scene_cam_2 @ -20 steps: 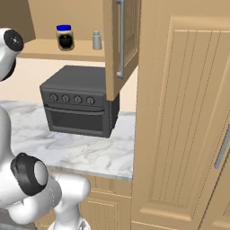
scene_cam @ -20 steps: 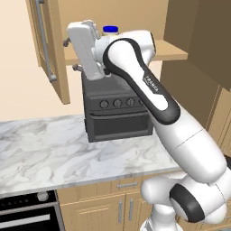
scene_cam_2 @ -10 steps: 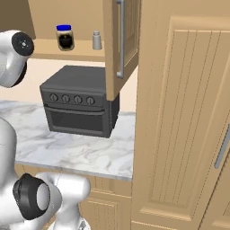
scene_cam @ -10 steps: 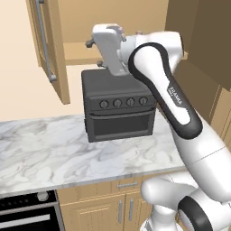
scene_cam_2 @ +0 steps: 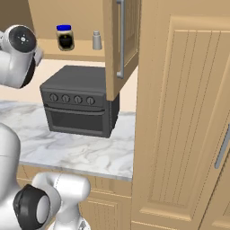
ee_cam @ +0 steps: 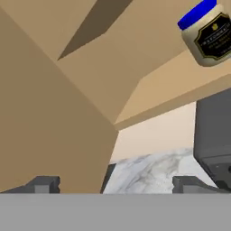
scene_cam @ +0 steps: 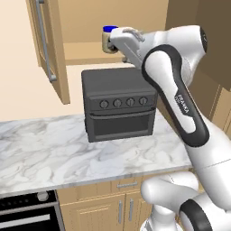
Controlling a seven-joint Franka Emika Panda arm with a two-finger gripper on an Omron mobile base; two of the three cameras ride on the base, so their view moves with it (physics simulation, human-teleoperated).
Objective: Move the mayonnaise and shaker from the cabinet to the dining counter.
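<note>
I'm lining the claw (ee_cam: 115, 184) up on the mayonnaise (ee_cam: 207, 32), which stands upright on the wooden shelf (scene_cam_2: 85, 55) of the open cabinet (scene_cam: 52, 54), and in my judgement the approach is only partly done. In the hand view the jar sits well off toward the upper right of the claw, tilted only because the hand is rolled, so before closing in I'd level the wrist and slide sideways until the jar sits between the 2 fingertips (ee_cam: 44, 185), then go in with the tips at mid-body, below the blue lid, so it can't pop out upward. The shaker (scene_cam_2: 96, 40) stands just beside the jar on the same shelf, on the far side from the claw in the right base view; I'd keep the outer finger clear of it, since a nudge could tip something that slim. The dark toaster oven (scene_cam: 118, 103) sits on the marble table (scene_cam: 54, 153) beyond the claw and off to its right, so I'd avoid dropping height during the reach. The claw is spread wide, holding nothing and touching nothing, which should leave room for the jar.
</note>
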